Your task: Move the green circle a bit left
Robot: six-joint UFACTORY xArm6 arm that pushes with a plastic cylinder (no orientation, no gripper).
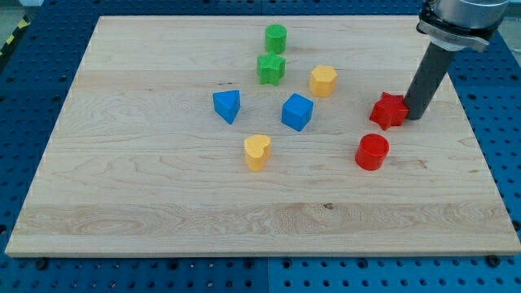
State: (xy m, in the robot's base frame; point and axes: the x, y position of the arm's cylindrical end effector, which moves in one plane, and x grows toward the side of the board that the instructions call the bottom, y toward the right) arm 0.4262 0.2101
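The green circle (276,37) is a short cylinder near the top middle of the wooden board (146,179). A green star (271,68) sits just below it, close but slightly apart. My tip (415,116) is far to the right, touching or almost touching the right side of a red star (389,111). The rod rises from there to the arm at the view's top right.
A yellow hexagon (323,80), a blue cube (297,111), a blue triangle (228,106), a yellow heart (257,151) and a red circle (372,151) lie between the tip and the board's middle. A blue perforated table surrounds the board.
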